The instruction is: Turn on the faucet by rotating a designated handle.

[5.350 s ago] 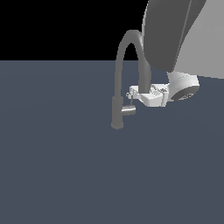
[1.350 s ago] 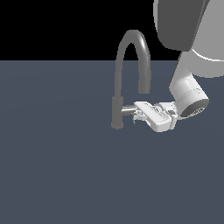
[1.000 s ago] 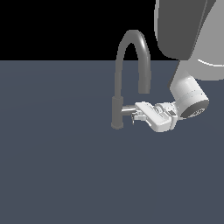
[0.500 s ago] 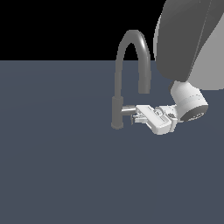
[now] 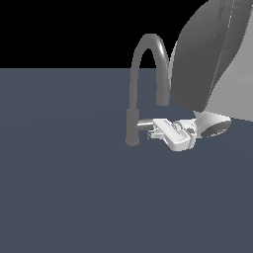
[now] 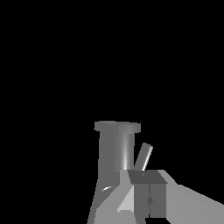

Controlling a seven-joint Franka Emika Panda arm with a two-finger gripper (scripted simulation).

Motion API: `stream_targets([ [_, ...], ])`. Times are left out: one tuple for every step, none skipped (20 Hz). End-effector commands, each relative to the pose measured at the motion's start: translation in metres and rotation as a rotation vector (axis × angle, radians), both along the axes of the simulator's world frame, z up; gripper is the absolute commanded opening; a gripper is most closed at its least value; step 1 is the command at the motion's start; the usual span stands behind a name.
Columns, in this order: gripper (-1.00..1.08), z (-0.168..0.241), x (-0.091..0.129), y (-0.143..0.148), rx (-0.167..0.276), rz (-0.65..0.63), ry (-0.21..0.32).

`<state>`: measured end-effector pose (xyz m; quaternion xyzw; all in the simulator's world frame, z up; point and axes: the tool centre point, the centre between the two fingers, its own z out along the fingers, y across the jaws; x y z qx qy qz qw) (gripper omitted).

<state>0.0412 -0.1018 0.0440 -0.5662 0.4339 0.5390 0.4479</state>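
Observation:
The grey gooseneck faucet (image 5: 132, 123) stands mid-scene, its spout arching toward the exterior view's right. The silver handle (image 5: 144, 122) juts sideways from the base column. My white gripper (image 5: 155, 131) lies level with it, fingertips right against the stub's end from the exterior view's right. In the wrist view the handle (image 6: 114, 148) looms close as a shiny cylinder with its thin pin lever (image 6: 144, 156) beside it. My fingers (image 6: 148, 194) sit together just in front of the pin, and the gripper looks shut with nothing held between them.
The faucet rises from a flat dark blue-grey floor (image 5: 74, 188). My bulky grey-white arm (image 5: 212, 64) fills the exterior view's upper right, close behind the spout.
Over five seconds the gripper dropped from beside the spout to the handle's level. In the last second the wrist sank slightly and the arm's upper link swung further into view.

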Motion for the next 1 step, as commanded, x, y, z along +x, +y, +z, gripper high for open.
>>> stream_targets([
  [-1.00,-0.0204,-0.0071,0.0124,0.010,0.013,0.035],
])
